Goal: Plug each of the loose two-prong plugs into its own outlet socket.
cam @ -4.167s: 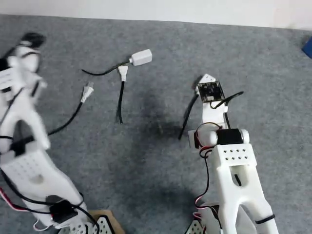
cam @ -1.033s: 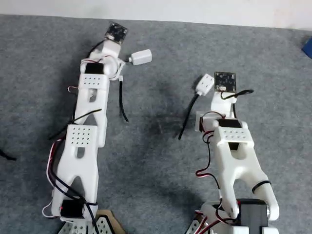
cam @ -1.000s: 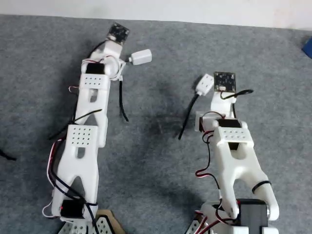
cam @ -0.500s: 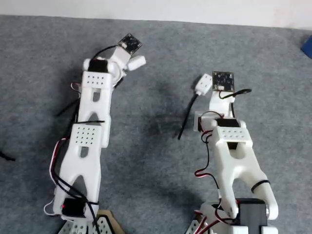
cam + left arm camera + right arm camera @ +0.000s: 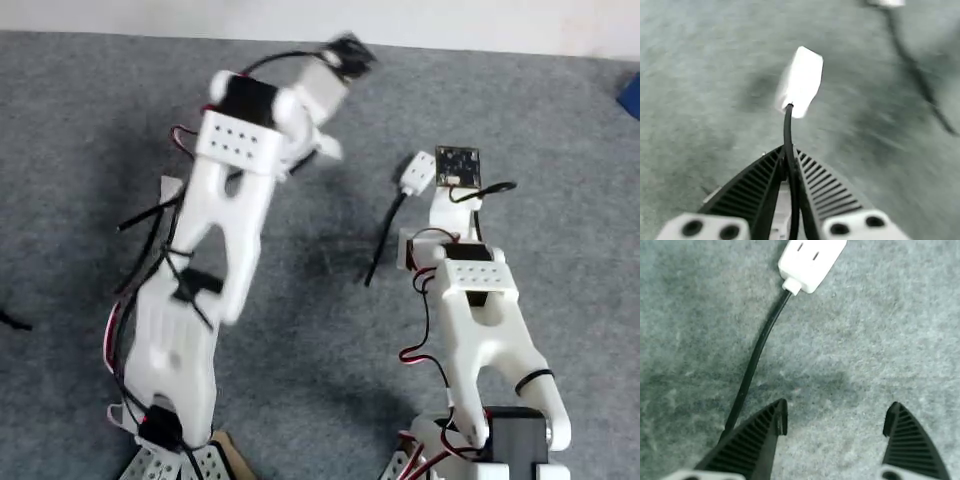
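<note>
Two white robot arms stand side by side on a grey mat [image 5: 300, 330].

The left gripper [image 5: 789, 159] is closed tight on a thin black cord [image 5: 788, 125]. A small white block [image 5: 801, 82] sits on the end of that cord just past the fingertips, apparently clear of the mat, with its shadow beneath. Whether its face has slots or prongs cannot be told. In the high view the left arm leans toward the far centre of the mat.

The right gripper [image 5: 835, 422] is spread wide and holds nothing. It hovers over the mat, right of centre. Just beyond it lies the socket [image 5: 812, 257], a white block with two slots facing up. The socket cord [image 5: 757, 357] runs back toward the near side, passing just beside one finger.

Handling, as a judgement: these pieces look light, hard and smooth, on cords that are limp but a little springy. Held by the cord alone, a block will likely swing and twist, so aiming it is hard. A grip across the flat sides of the white body should be steadier.

Count: two white blocks, each on its own black cord, and two arms.
</note>
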Available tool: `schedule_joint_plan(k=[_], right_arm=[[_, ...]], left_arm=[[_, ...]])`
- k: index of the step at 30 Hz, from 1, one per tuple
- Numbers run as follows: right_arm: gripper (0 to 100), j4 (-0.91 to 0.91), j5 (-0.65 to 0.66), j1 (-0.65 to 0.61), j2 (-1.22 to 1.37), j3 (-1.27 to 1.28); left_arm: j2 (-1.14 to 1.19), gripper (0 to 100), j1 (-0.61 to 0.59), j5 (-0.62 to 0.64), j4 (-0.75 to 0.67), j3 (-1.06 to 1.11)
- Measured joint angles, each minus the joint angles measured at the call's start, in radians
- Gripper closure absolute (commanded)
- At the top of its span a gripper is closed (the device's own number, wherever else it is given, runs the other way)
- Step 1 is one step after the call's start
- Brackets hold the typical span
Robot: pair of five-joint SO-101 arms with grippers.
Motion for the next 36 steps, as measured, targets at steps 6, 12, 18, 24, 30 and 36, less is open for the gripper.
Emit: schedule_joint_plan(k=[6, 12, 18, 24, 30, 36], right_arm=[[69.5, 0.0, 0.0, 0.0, 0.0, 0.0], [69.5, 0.0, 0.0, 0.0, 0.0, 0.0], [69.5, 0.0, 0.0, 0.0, 0.0, 0.0], [69.5, 0.0, 0.0, 0.0, 0.0, 0.0], [69.5, 0.0, 0.0, 0.02, 0.0, 0.0], [69.5, 0.0, 0.0, 0.066, 0.0, 0.0]], left_arm=[[-0.523, 100, 0.147, -0.031, 0.0, 0.609], [-0.999, 100, 0.176, -0.161, -0.015, 1.287], [-1.255, 100, 0.068, -0.301, -0.175, 1.804], [-1.278, 100, -0.072, -0.466, -0.344, 2.048], [-1.295, 100, -0.078, -0.433, -0.348, 1.921], [-1.295, 100, -0.14, -0.411, -0.331, 1.56]])
